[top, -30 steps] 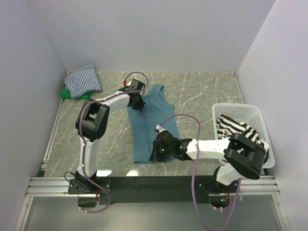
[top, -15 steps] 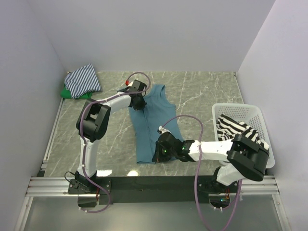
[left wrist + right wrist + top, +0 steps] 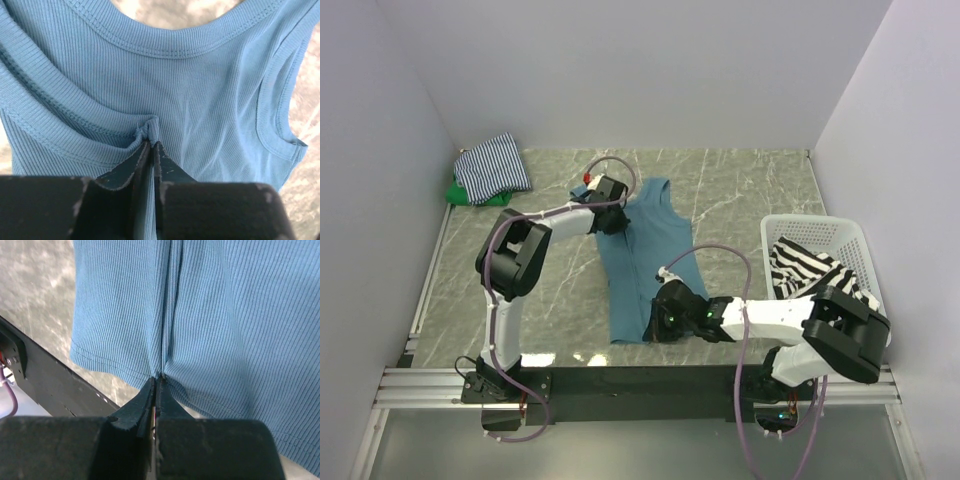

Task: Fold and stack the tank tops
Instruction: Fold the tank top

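Note:
The teal-blue tank top (image 3: 645,255) lies lengthwise on the marble table, spread out unfolded, with a crease down its middle. My left gripper (image 3: 617,217) is shut on a pinch of its cloth near the neckline (image 3: 152,130). My right gripper (image 3: 653,325) is shut on its bottom hem (image 3: 159,375). The navy-white striped top (image 3: 492,166) lies folded on the green top (image 3: 458,191) at the far left corner. The bold black-white striped top (image 3: 810,268) lies in the basket.
The white lattice basket (image 3: 855,250) stands at the right edge. White walls close in the table on three sides. The black front rail (image 3: 45,385) runs just below the teal top's hem.
Both grippers have moved to the right, dragging the teal top with them. The top's left edge has shifted right.

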Available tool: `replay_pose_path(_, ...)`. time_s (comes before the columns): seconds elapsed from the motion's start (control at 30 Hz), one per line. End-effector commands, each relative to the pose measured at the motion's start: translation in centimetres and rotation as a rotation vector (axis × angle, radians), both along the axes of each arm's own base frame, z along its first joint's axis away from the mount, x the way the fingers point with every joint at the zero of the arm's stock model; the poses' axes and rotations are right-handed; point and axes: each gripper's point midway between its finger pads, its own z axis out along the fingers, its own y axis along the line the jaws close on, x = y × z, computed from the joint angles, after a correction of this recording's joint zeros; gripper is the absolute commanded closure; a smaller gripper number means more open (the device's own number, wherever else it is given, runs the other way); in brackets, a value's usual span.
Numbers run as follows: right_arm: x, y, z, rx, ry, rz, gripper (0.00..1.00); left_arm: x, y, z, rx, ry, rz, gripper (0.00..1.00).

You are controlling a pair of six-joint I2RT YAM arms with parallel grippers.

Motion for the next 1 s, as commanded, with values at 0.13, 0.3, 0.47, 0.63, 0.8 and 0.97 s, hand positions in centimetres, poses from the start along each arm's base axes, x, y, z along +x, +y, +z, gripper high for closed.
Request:
replay_pose_path(0.13, -1.6, -1.6, -0.6, -0.041, 0.043, 0.004, 1.0, -5.2, -0.1, -5.3, 0.063, 0.178, -0.041, 0.79)
replay_pose_path(0.3, -1.7, -1.9, -0.8, -0.041, 0.057, -0.015, 0.96, -3.2, -1.0, -3.3, 0.083, 0.133, -0.081, 0.73)
replay_pose_path(0.47, -1.4, -1.8, -0.4, -0.052, 0.053, -0.019, 0.74, -1.2, -2.5, -1.6, 0.09, 0.1, -0.143, 0.6)
replay_pose_path(0.63, -0.5, -1.4, 1.5, -0.038, 0.005, -0.008, 0.55, 2.2, -1.2, 3.2, 0.037, 0.013, -0.105, 0.5)
replay_pose_path(0.8, 0.7, -0.8, 3.6, -0.026, -0.045, -0.006, 0.52, 5.5, 1.2, 8.2, -0.031, -0.074, -0.046, 0.49)
replay_pose_path(0.97, 1.1, -1.1, 5.6, -0.021, -0.085, -0.016, 0.52, 7.0, 4.2, 9.6, -0.05, -0.087, 0.016, 0.5)
